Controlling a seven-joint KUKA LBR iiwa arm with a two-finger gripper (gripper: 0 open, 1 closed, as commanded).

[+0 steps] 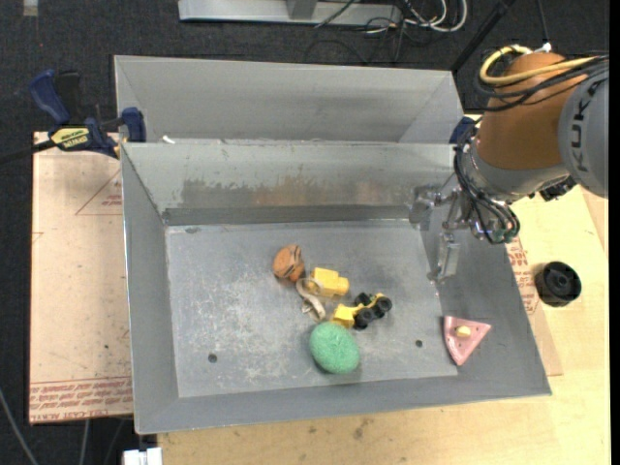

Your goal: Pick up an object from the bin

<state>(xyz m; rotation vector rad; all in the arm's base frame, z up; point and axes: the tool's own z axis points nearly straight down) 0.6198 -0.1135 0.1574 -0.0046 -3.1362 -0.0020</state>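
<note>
Closest to the bin's [223,298] near wall lies a green rounded lump [335,348]. Just behind it is a small cluster: a yellow-and-black toy vehicle [363,309], a yellow block [330,282], a tan scrap [312,301] too small to make out, and an orange-brown round thing [288,262].

The only writing I can read is "KU" on my arm [581,134]; the rest is cut off at the edge.

My hand [443,264] hangs over bare floor near the right wall. I cannot tell whether it is released or clenched.

The thing nearest it is a pink triangular piece [464,338] with a yellow spot, in the near right corner and apart from my hand. A black round knob [559,283] sits outside the bin on the table [581,356].
</note>
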